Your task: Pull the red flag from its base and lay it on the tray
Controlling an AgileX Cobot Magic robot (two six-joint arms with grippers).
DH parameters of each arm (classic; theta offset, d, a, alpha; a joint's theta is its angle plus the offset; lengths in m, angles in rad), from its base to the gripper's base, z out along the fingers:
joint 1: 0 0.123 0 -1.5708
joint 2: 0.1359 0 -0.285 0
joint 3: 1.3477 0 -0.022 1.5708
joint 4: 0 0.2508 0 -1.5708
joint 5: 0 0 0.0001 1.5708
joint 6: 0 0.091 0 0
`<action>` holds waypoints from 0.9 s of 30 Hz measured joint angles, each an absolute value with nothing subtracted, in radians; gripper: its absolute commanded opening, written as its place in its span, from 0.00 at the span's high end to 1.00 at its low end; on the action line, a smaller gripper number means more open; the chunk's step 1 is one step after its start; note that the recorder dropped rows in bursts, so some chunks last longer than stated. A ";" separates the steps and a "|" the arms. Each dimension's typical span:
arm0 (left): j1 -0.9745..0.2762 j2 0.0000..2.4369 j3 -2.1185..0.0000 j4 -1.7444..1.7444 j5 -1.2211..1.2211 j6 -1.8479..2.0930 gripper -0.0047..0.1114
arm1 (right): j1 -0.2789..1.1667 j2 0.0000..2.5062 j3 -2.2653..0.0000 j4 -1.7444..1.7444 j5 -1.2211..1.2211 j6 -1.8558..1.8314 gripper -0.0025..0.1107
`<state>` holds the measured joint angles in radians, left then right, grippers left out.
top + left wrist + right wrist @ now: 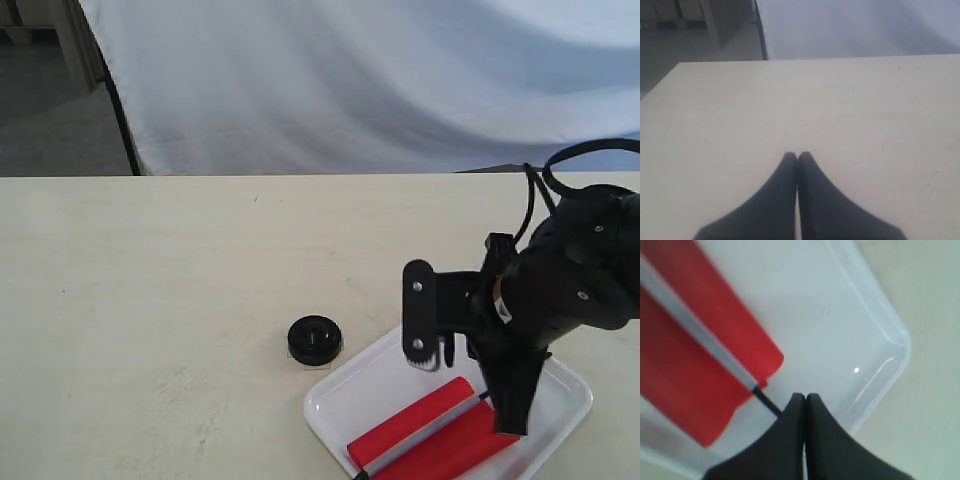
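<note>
On the tray (345, 395), the red flag (430, 435) is lying flat; the right gripper (805, 397) is sitting closed at its stick end, hold unclear, the left gripper (797, 155) closed and empty.

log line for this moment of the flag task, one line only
red flag: flat in tray, off base | base: on table beside tray | right gripper: jaws shut at stick end, grip unclear | left gripper: jaws shut over table

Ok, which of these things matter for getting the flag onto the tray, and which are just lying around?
Part of the job:
red flag, lying on the tray
tray
base, beside the tray
right gripper, at the flag's stick

Not part of it:
left gripper, shut over bare table
white backdrop cloth
</note>
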<state>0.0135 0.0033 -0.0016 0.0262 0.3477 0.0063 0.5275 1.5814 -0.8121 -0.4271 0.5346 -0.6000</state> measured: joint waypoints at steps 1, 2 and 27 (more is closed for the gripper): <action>0.014 0.003 -0.002 0.026 0.348 0.006 0.96 | 0.522 1.581 -0.812 -0.390 0.506 -0.559 0.98; 0.014 0.003 -0.002 0.026 0.348 0.006 0.96 | 0.510 1.581 -0.817 -0.349 0.484 -0.520 0.98; 0.014 0.003 -0.002 0.026 0.348 0.006 0.96 | -0.083 1.621 -1.031 0.353 0.746 -0.387 0.98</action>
